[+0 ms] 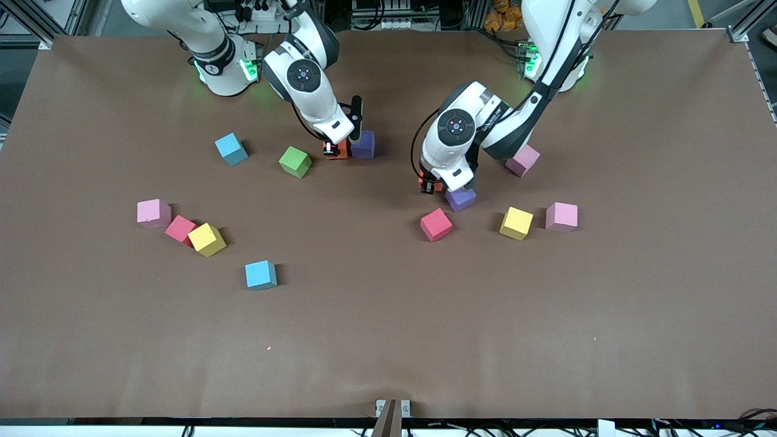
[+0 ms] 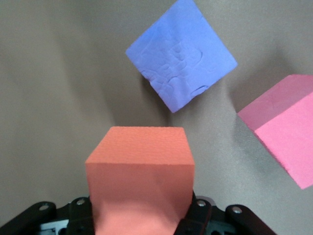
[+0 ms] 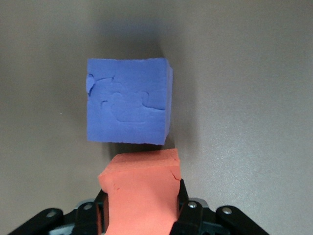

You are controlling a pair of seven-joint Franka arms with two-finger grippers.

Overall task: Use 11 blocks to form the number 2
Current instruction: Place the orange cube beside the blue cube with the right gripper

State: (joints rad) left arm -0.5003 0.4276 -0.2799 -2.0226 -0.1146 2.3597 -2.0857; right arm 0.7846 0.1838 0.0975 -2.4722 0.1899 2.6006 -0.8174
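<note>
My right gripper (image 1: 335, 149) is shut on an orange block (image 3: 142, 191), low at the table and right beside a purple block (image 1: 363, 144) (image 3: 128, 100). My left gripper (image 1: 430, 184) is shut on another orange block (image 2: 139, 166), low beside a second purple block (image 1: 460, 198) (image 2: 181, 58). A red block (image 1: 436, 224) (image 2: 283, 132) lies just nearer the front camera than that purple one. In both wrist views the held block sits between the fingers.
Loose blocks lie around. Toward the right arm's end are sky blue (image 1: 231, 149), green (image 1: 295, 161), pink (image 1: 153, 213), red (image 1: 180, 229), yellow (image 1: 207, 239) and sky blue (image 1: 261, 274). Toward the left arm's end are yellow (image 1: 516, 223), pink (image 1: 561, 216) and pink (image 1: 522, 160).
</note>
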